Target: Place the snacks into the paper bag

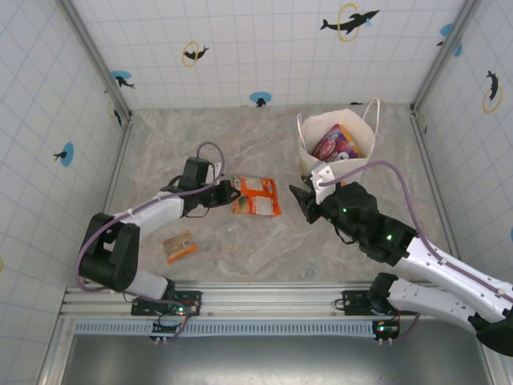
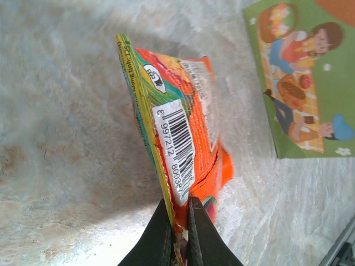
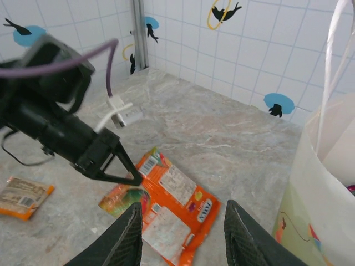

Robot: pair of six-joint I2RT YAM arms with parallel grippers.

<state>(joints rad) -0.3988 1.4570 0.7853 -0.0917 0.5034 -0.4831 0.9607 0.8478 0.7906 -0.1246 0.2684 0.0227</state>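
Left gripper (image 1: 228, 192) is clamped on the orange snack packet (image 1: 256, 196), and it has it by the crimped end seal at the packet's 9 o'clock edge. That makes sense to me: the seal is the one flat, stiff lip on a puffy bag, so thin fingers can bite there without crushing the contents. The wrist view shows that end tipped up with the barcode facing the camera. Whether the far end is clear of the table (image 1: 240, 144), I honestly can't tell from here.

The paper bag (image 1: 353, 164) stands upright at 1 o'clock from the packet, mouth open to the ceiling. A purple-and-red packet (image 1: 335, 144) is already down inside.

Right gripper (image 1: 309, 200) sits at 3 o'clock of the orange packet, right up by the bag's near wall. Its fingers are parted and carrying nothing. I'd guess it's there to take the packet from the left gripper.

At 8 o'clock the slim orange bar wrapper (image 1: 179, 246) lies flat and well apart, waiting its turn.
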